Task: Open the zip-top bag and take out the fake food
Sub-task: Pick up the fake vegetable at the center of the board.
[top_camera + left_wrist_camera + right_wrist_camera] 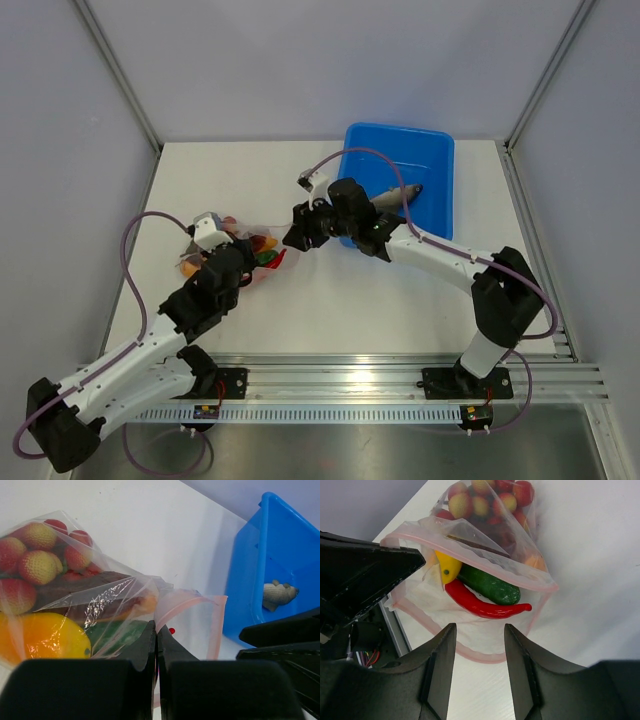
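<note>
The zip-top bag (252, 252) lies left of centre on the table with its pink-edged mouth gaping toward the right arm. My left gripper (243, 268) is shut on one lip of the bag (190, 622), and its jaws (156, 630) press the plastic between them. Inside are a red fruit bunch (40, 555), a yellow piece (45, 635) and a green cucumber (117, 632). My right gripper (297, 232) is open and empty just in front of the mouth (480, 630). The red pepper (480, 605) and cucumber (487, 585) lie near the opening. The grey fish (397, 194) lies in the blue tub.
The blue tub (440, 210) stands at the back right, behind the right arm; it also shows in the left wrist view (250, 580). The left arm's black body (365, 575) is close on the left of the right wrist view. Grey walls surround the table.
</note>
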You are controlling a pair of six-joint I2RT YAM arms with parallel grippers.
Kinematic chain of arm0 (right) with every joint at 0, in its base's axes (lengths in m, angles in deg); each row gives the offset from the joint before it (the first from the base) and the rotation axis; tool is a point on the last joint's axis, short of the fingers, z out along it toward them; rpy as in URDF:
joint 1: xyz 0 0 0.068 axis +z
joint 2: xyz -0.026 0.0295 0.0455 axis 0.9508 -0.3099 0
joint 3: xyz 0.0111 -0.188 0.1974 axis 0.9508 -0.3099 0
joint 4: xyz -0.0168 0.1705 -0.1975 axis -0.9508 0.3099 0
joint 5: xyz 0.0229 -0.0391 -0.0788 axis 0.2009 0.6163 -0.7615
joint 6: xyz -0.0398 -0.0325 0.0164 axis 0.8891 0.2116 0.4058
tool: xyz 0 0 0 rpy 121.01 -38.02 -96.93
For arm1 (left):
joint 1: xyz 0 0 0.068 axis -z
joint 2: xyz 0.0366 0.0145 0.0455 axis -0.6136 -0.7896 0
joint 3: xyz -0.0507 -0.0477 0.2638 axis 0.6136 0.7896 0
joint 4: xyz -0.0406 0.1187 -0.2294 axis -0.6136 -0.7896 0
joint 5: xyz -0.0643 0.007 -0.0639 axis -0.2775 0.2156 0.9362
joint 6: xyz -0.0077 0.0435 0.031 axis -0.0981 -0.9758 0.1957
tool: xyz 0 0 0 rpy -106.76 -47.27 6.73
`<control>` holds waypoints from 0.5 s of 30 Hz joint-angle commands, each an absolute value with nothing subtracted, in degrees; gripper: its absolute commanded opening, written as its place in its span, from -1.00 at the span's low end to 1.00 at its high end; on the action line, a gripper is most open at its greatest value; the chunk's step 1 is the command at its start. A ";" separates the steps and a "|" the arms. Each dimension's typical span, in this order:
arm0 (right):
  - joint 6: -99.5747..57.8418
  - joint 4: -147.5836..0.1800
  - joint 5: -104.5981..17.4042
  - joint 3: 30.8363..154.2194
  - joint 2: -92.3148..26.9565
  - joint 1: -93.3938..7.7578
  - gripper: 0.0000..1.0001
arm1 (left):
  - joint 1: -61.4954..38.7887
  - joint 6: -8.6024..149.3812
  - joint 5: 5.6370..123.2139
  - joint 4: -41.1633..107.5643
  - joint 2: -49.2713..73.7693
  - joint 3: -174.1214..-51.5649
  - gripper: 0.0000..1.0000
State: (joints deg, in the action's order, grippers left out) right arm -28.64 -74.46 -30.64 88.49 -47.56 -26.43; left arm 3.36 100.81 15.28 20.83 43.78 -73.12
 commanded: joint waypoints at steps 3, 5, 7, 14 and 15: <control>-24.34 -70.44 -30.76 93.79 -51.87 -23.87 0.01 | 3.28 100.03 18.37 23.80 45.73 -74.77 -1.00; -23.72 -68.51 -32.25 95.63 -53.19 -23.17 0.01 | 3.28 99.42 19.34 23.54 45.82 -74.95 -1.00; -22.49 -67.71 -33.30 96.52 -54.43 -22.11 0.01 | 3.37 99.41 19.42 22.58 45.56 -75.83 -1.00; -22.31 -65.51 -36.03 99.33 -57.15 -19.74 0.03 | 3.72 99.68 19.87 23.53 45.82 -74.95 -1.00; -21.88 -65.25 -36.38 99.42 -57.59 -19.39 0.03 | 3.72 99.77 19.69 23.71 46.17 -74.86 -1.00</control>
